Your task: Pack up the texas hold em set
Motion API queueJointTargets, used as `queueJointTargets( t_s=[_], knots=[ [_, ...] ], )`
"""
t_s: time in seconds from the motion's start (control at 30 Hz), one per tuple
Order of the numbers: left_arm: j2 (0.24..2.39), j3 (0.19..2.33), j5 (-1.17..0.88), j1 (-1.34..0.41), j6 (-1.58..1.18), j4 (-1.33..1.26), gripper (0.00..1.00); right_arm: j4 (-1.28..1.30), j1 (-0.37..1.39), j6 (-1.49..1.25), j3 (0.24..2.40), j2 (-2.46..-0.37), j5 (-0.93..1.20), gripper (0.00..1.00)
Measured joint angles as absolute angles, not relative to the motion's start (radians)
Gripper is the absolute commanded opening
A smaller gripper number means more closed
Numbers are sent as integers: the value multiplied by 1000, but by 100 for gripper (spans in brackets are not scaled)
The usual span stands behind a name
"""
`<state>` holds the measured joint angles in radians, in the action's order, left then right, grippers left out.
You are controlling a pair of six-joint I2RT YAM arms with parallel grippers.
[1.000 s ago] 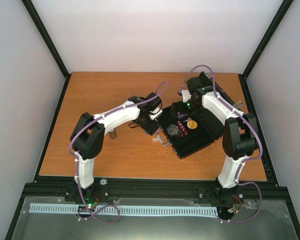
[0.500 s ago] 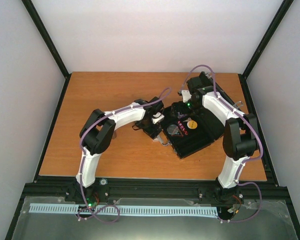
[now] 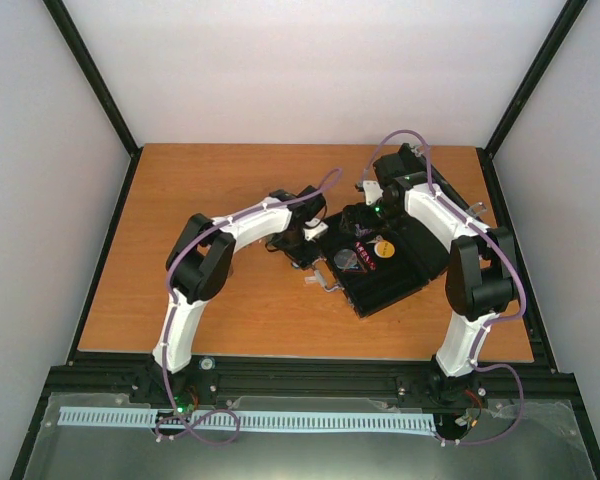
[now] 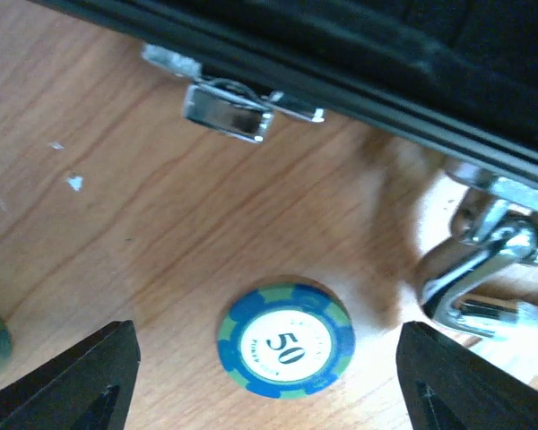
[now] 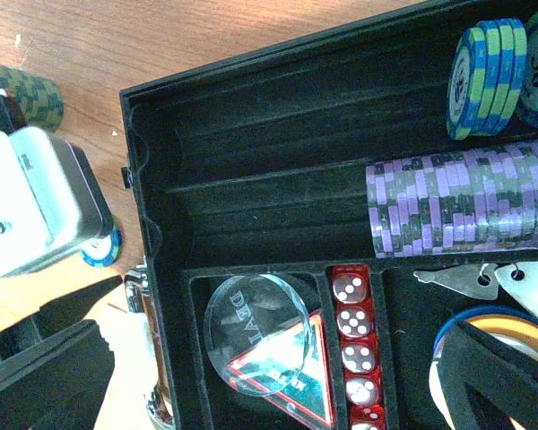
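The left gripper point(image 4: 265, 363) stands wide open and low over the table point(image 4: 117, 224). Its two black fingers point(image 4: 81, 381) straddle a single blue chip point(image 4: 285, 352) marked 50. Bare wood shows on both sides of the chip, so neither finger touches it and nothing is held. The chip lies flat just beside the handle edge of the black case point(image 4: 403, 54), between the silver latch point(image 4: 226, 109) and the chrome handle point(image 4: 484, 269). A green chip stack point(image 5: 27, 90) stands on the wood nearby.

The right gripper point(image 5: 278, 376) is spread just as wide and is empty, hovering above the open case, which sits right of centre on the table. Inside the case lie a row of purple chips point(image 5: 466, 202), a few blue-green chips point(image 5: 489, 76), a column of red dice point(image 5: 354, 349) and a clear dealer disc point(image 5: 251, 322).

Compared with a second ago, the left arm's elbow has swung forward and to the right, while its gripper remains at the case's left edge; the right arm and the case have not moved
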<state>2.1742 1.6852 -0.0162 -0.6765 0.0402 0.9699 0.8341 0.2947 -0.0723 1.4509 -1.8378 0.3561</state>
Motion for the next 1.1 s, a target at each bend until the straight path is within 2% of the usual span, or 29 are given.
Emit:
queueJointTargets(
  t_s=[0.1, 0.47, 0.77, 1.03, 1.1],
  knots=[
    [2180, 1692, -31, -665, 49, 974, 75, 834, 295, -72, 1451, -1838, 356, 100],
    [2179, 1676, -109, -656, 53, 982, 70, 833, 295, -72, 1444, -1838, 355, 100],
    [2180, 1671, -110, -656, 38, 980, 56, 834, 295, -72, 1444, -1838, 355, 100],
    [2171, 1652, -75, -656, 22, 958, 36, 833, 295, -72, 1444, -1838, 353, 100],
    [2168, 1648, -68, -656, 15, 957, 35, 834, 295, -72, 1444, -1838, 353, 100]
  ],
)
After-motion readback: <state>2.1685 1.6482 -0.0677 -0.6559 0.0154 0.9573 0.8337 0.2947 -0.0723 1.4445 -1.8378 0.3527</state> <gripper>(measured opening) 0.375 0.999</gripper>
